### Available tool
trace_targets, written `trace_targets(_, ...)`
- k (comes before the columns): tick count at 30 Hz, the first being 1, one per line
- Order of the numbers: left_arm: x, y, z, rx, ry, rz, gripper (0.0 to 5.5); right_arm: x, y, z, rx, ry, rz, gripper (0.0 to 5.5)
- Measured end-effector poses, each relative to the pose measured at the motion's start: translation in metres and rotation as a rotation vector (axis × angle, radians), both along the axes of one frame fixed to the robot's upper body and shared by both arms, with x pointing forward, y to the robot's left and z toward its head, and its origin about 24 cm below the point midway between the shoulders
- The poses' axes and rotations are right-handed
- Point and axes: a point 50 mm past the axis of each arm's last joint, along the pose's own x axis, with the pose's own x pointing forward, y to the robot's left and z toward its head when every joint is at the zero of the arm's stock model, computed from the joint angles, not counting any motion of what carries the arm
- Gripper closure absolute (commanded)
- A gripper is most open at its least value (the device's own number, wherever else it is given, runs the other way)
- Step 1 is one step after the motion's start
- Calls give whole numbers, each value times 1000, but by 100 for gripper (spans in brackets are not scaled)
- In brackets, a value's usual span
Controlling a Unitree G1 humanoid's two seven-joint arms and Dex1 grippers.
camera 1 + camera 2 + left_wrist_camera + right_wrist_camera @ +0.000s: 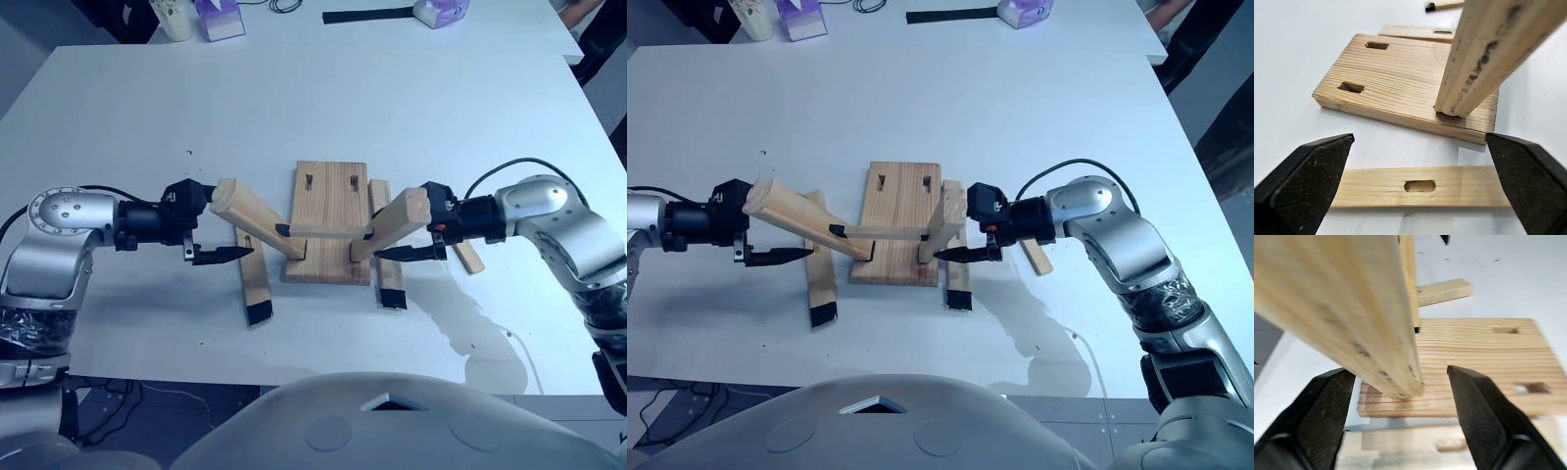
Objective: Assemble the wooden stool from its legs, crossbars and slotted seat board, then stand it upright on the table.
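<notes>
Reference: clock directions are read from the seat board, with 12 o'clock pointing away from me.
Seat board, count 1: the seat board (pixel 328 201) lies flat at the middle of the table (pixel 323 108). 2 open slots show near its 12 o'clock end.
Legs, count 4: 2 stand on the board and 2 lie flat on the table.
Left standing leg (pixel 257 220): its foot is on the board's 7 o'clock corner. It is tilted, with the upper end toward 9 o'clock.
Right standing leg (pixel 392 225): its foot is on the 5 o'clock corner. It is tilted, with the upper end toward 3 o'clock.
Left flat leg (pixel 257 284): it lies at 8 o'clock, just beside the board, slot face up and black tip toward 6 o'clock.
Right flat leg (pixel 389 274): it lies along the board's 3 o'clock edge, black tip toward 6 o'clock.
Crossbars, count 2: 1 is fitted and 1 is loose.
Fitted crossbar (pixel 328 231): it spans between the two standing legs, above the board.
Loose crossbar (pixel 468 257): it lies flat at 4 o'clock, beyond the right flat leg and under my right arm.
Left gripper (pixel 1419 141): it is at 9 o'clock with the jaws spread wide, clamping nothing. The left standing leg's upper end passes above the fingers. I cannot tell whether it touches me.
Right gripper (pixel 1400 372): it is at 3 o'clock with the jaws part open, not closed on the right standing leg that runs past them.
Other items: 2 tissue boxes (pixel 220 20) and 1 black strip (pixel 367 15) sit at the far 12 o'clock edge.
</notes>
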Motion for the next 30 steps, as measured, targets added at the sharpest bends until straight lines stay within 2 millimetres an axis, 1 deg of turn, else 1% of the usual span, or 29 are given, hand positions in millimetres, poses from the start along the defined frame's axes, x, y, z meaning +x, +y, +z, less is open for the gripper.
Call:
trace_targets(2,-9,3,-2,-38,-13,101,52,-10,-19,-2,-49,-25,-121,211)
trace_targets(3,-16,2,-4,-48,-10,130,52,-19,-25,-4,-62,-32,-167,211)
trace_targets(4,-22,0,-6,-55,2,141,52,-26,-28,-6,-65,-30,-194,211)
trace_targets(5,-34,-5,-11,-67,19,148,52,-40,-30,-9,-62,-23,-238,211)
trace_targets(7,-51,-15,-18,-84,51,152,52,-60,-28,-11,-44,-6,-297,211)
trace_targets(9,-60,-24,-23,-104,64,163,52,-74,-19,-14,-10,16,-329,211)
trace_targets(10,-61,-27,-25,-115,63,168,52,-77,-15,-14,6,17,-334,211)
trace_targets(12,-61,-33,-27,-142,50,207,52,-78,-10,-14,33,3,-390,211)
trace_targets(14,-61,-35,-29,-189,29,305,52,-75,-15,-17,42,-30,-557,211)
trace_targets(16,-62,-31,-31,-259,2,451,52,-73,-21,-21,55,-67,-761,211)
trace_targets(17,-63,-28,-30,-290,-28,533,52,-72,-22,-21,69,-89,-846,192)
trace_targets(19,-69,-21,-32,-341,-94,753,52,-76,-22,-23,78,-139,-1008,167)
trace_targets(21,-75,-23,-35,-350,-139,894,83,-79,-15,-26,128,-140,-1135,131)
trace_targets(23,-76,-30,-36,-372,-162,933,113,-78,-7,-26,184,-138,-1190,102)
trace_targets(25,-72,-37,-33,-365,-219,969,113,-72,-2,-20,234,-188,-1276,102)
trace_targets(26,-66,-41,-30,-349,-273,981,113,-69,2,-15,288,-210,-1309,102)
trace_targets(28,-58,-46,-21,-345,-366,989,113,-66,8,-7,354,-232,-1340,102)
trace_targets(30,-54,-49,-13,-339,-438,998,113,-67,10,-2,376,-256,-1361,102)
